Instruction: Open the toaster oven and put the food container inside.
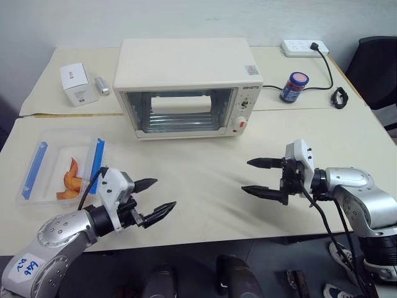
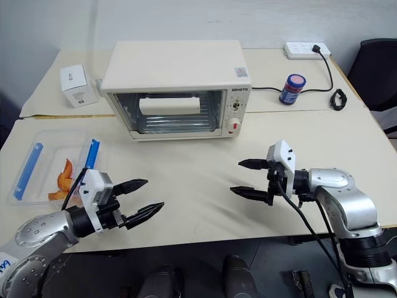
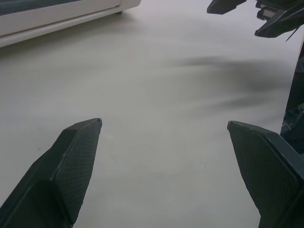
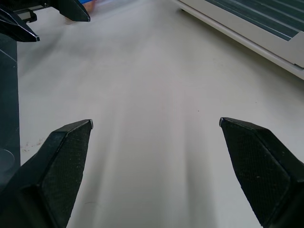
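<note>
Both hands spread and empty above the desk; oven door shut, container not yet handled.

The left hand (image 1: 151, 200) and right hand (image 1: 255, 176) hover over the bare desk (image 1: 205, 186) with fingers wide apart, gripping nothing. The toaster oven (image 1: 186, 87) stands at the back centre, glass door closed; the food container (image 1: 59, 166) lies on the desk just beside the left hand. Risks, as judged: the light-looking oven may slide or tip forward if the door handle is pulled without bracing; fingers may slip off the narrow handle; the shallow container may tilt and spill its orange pieces if pinched off-centre; a half-open door would block insertion.
</note>
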Tool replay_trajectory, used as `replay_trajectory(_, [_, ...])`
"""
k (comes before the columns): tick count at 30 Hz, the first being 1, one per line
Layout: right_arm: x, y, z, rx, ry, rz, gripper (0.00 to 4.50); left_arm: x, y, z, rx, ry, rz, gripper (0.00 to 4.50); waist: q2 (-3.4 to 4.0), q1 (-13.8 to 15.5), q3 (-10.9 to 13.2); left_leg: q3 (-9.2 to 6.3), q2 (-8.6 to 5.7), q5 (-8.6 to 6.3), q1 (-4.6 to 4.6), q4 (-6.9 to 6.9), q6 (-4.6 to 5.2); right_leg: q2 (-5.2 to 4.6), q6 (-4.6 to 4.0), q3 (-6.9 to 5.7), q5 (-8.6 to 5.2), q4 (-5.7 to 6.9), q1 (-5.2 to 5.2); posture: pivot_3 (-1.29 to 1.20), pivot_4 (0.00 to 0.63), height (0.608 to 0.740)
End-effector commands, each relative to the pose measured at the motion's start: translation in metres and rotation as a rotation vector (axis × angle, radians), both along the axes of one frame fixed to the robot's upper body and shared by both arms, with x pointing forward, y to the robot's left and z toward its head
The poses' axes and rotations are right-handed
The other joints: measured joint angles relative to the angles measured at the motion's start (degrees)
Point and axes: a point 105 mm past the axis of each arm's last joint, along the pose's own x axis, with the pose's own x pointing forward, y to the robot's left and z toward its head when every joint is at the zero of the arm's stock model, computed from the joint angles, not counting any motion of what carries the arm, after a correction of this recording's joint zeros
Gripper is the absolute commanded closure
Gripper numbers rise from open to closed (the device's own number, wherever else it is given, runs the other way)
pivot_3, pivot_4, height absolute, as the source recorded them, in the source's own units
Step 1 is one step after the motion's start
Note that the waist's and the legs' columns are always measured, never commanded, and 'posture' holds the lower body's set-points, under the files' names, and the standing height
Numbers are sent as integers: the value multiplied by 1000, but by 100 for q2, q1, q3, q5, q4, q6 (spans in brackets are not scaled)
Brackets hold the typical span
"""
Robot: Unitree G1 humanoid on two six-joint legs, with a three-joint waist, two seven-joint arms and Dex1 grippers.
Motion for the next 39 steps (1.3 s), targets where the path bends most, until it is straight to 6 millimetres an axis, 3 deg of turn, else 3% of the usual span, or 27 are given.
replay_trajectory(1, [2, 0, 10, -4, -56, 9, 28, 2, -1, 4, 18, -44, -16, 0, 0, -1, 0, 1, 0, 0, 0, 0, 0, 0, 0, 0, 0, 0, 0, 0, 150, 740])
replay_trajectory(13, [3, 6, 9, 40, -12, -8, 28, -1, -5, 6, -31, -19, -8, 0, 0, 3, 0, -1, 1, 0, 0, 0, 0, 0, 0, 0, 0, 2, 0, 0, 150, 740])
replay_trajectory(17, [9, 11, 15, 61, -22, -9, 28, 0, -4, 21, -95, -29, -18, 0, 0, 0, 0, -2, 2, 0, 0, 0, 0, 0, 0, 1, 0, 3, 0, 0, 150, 740])
replay_trajectory(21, [19, 20, 33, 118, -26, 6, 28, -3, -3, 56, -138, -77, -92, 0, 0, -3, 0, -12, 3, 1, 0, 5, -1, 0, 0, 1, 0, 14, -1, 0, 150, 740])
replay_trajectory(25, [38, 39, 54, 190, -61, -7, 28, -3, 7, 84, -105, -118, -137, 0, 0, -22, 0, -19, 1, 1, 1, 3, -1, -1, 0, 1, 0, 40, -1, 0, 150, 740])
replay_trajectory(29, [63, 67, 65, 195, -102, -9, 28, 0, 29, 112, -20, -152, -144, 0, 6, -57, 4, -6, 3, 4, -1, 0, -6, 9, -4, 0, -2, 42, -8, 0, 150, 740])
replay_trajectory(34, [76, 90, 75, 212, -132, 30, 28, 7, 43, 125, 23, -168, -125, 0, 10, -35, 6, 1, 2, 4, -3, -13, -8, 12, -7, -1, -4, 38, -12, 0, 150, 740])
replay_trajectory(39, [75, 104, 81, 224, -150, 94, 28, 11, 44, 126, 33, -176, -118, 0, 10, -44, 6, 0, 2, 3, -8, -10, -7, 11, -7, -2, -4, 37, -13, 0, 150, 740])
